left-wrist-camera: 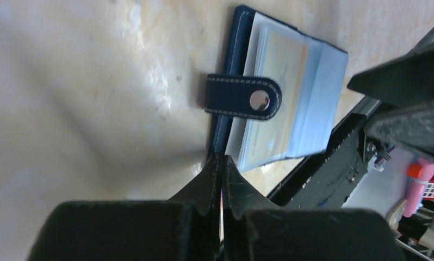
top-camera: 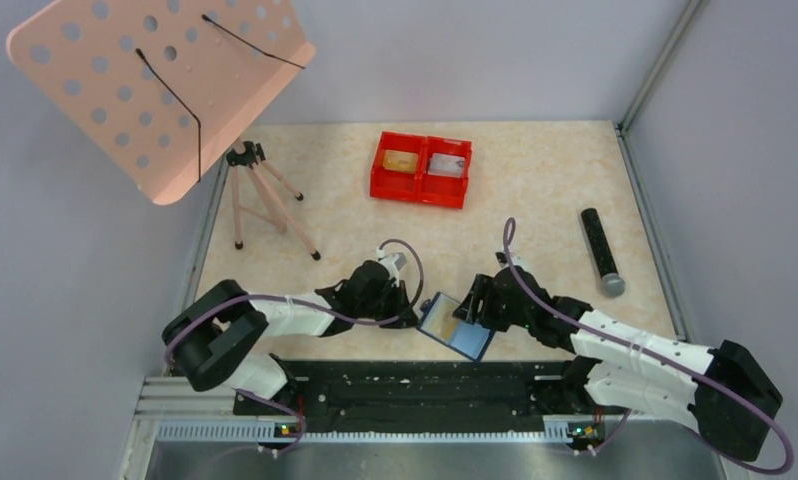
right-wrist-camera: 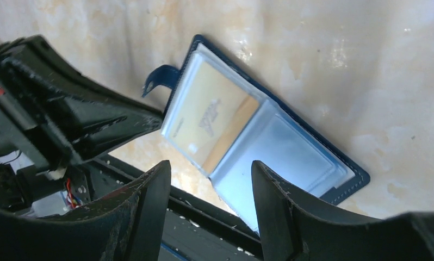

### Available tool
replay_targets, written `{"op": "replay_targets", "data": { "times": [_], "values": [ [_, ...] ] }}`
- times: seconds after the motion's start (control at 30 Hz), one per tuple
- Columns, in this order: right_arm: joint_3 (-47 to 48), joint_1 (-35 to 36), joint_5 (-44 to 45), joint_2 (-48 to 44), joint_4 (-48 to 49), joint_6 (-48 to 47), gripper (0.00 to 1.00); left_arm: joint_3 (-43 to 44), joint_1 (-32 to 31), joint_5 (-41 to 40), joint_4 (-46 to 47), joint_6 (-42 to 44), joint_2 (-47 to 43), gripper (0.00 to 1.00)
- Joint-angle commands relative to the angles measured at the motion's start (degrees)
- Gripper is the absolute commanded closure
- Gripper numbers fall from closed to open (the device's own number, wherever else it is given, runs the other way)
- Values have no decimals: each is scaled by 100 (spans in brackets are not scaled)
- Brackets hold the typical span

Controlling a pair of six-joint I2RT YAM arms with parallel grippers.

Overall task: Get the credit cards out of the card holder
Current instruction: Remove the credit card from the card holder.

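Note:
The card holder [top-camera: 455,327], a navy bifold wallet, lies open at the table's near edge, its clear pockets up and its closure tab [left-wrist-camera: 242,97] curling up from the left edge. A gold-tan credit card [right-wrist-camera: 209,117] sits in its left pocket and also shows in the left wrist view [left-wrist-camera: 280,98]. My left gripper [top-camera: 413,318] is shut, its tips [left-wrist-camera: 221,159] at the wallet's navy left edge. My right gripper [top-camera: 472,310] is open and empty above the wallet's far side. A gold card [top-camera: 400,160] and a silver card [top-camera: 447,163] lie in the red tray.
The red twin-compartment tray [top-camera: 420,190] stands at the back centre. A black cylinder with a grey end [top-camera: 601,250] lies at the right. A small tripod [top-camera: 260,190] and a pink perforated board [top-camera: 155,80] are at the back left. A black rail [top-camera: 415,385] runs under the wallet's near edge.

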Motion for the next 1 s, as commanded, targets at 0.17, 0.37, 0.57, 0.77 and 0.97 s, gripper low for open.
{"op": "replay_targets", "data": {
  "times": [0.17, 0.37, 0.57, 0.77, 0.97],
  "values": [
    [-118, 74, 429, 514, 914, -96, 43, -698, -97, -203, 402, -574, -1095, 100],
    [25, 77, 251, 1271, 1422, -225, 43, -394, -95, -870, -185, -63, -1217, 60],
    [-85, 74, 214, 1428, 1973, -837, 44, 388, -100, -952, -389, 653, -631, 46],
    [226, 1, 160, 1604, 1801, -1597, 44, 751, -103, -949, -438, 911, -116, 42],
    [257, -18, 96, 1724, 1903, -1750, 44, 798, -108, -1185, -666, 820, 81, 43]
  ]
}}
